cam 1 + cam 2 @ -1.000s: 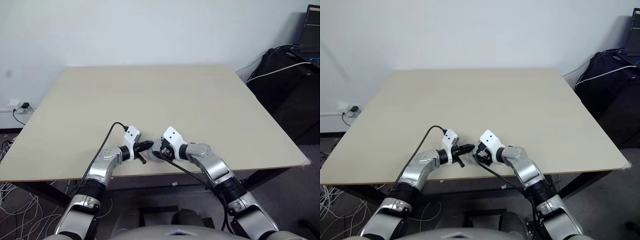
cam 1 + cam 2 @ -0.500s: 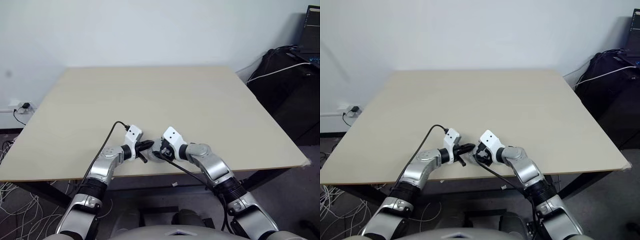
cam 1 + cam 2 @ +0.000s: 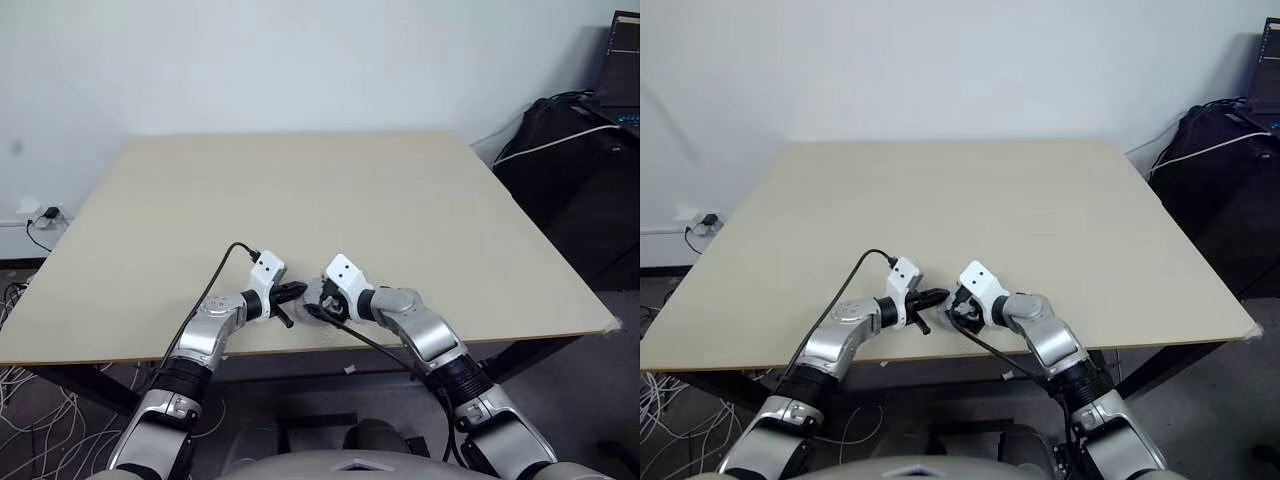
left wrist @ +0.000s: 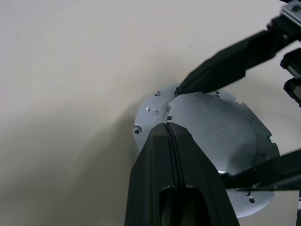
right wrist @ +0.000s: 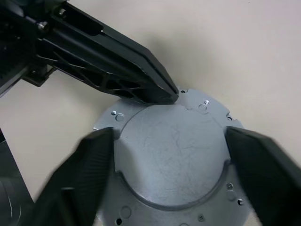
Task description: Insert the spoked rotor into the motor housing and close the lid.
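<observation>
- Your left gripper (image 4: 170,126) is clenched, its two black fingers pressed flat together with nothing between them; the joined tip rests on the rim of the lid (image 5: 171,155), at its left side in the scene.
- Your right gripper (image 5: 169,141) is spread wide, one finger (image 5: 91,162) on either side of the lid's raised round centre. From the right wrist view you cannot tell whether the pads actually press the metal or merely flank it.
- In the left wrist view, one right finger (image 4: 225,61) reaches in with its tip touching the lid's far edge, just beside your left gripper's tip.
- The lid is a silvery-grey round piece with a notched, uneven flange dotted with small holes and a smooth raised disc in the middle. It lies flat between the two grippers.
- Seen from the head, both grippers meet over the near part of the table (image 3: 400,200), a little left of its middle and close to the near edge. The lid there (image 3: 308,298) is mostly hidden behind the right gripper (image 3: 312,303).
- You cannot tell from these views what lies under the lid.
- The table is a pale beige board; the lid casts a soft shadow on it.
- Off the far right of the table stands dark equipment (image 3: 580,180) with a white cable across it.
- On the floor at the left lie loose cables (image 3: 25,390), and a wall socket (image 3: 40,212) holds a plug.
</observation>
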